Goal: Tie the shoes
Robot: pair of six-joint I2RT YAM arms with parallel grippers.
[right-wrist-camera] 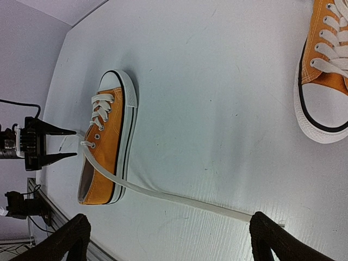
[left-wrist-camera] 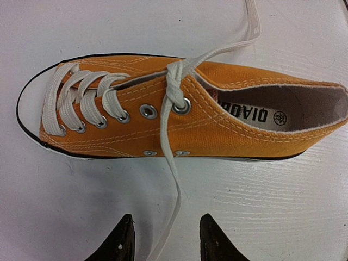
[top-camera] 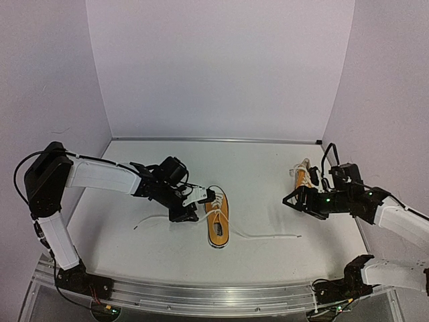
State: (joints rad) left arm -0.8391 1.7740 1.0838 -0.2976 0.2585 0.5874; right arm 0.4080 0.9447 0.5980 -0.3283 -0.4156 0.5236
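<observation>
**One shoe mid-table, toe to the far wall, both grippers open**

The middle shoe [top-camera: 217,218] lay upright on its sole on the white table [top-camera: 268,161]. Its long axis ran near to far, with the toe cap toward the back wall [top-camera: 221,67] and the heel toward the rail [top-camera: 201,295] at the near edge. Its laces were tied in a simple knot but not in a bow. Its open mouth faced up and showed a printed label on the insole.

The left gripper [left-wrist-camera: 166,242] sat just beside the shoe's left flank with its fingers spread apart. The left lace [left-wrist-camera: 171,179] ran down from the top eyelet and passed between them. I could not tell whether it touched either finger. The right lace [right-wrist-camera: 179,198] trailed from the shoe across the tabletop to the right. Its end lay near one finger of the right gripper [right-wrist-camera: 174,239], whose fingers stood wide apart and held nothing.

The second shoe [right-wrist-camera: 323,81] stood near the right wall, well apart from the first. Its white toe cap was turned toward the right wrist camera, and its heel was cut off by the frame. In the top view the right arm hid part of it.

The middle shoe sat well away from the back and side walls, closer to the near rail. A stretch of tabletop, crossed only by the right lace, separated it from the right gripper.
</observation>
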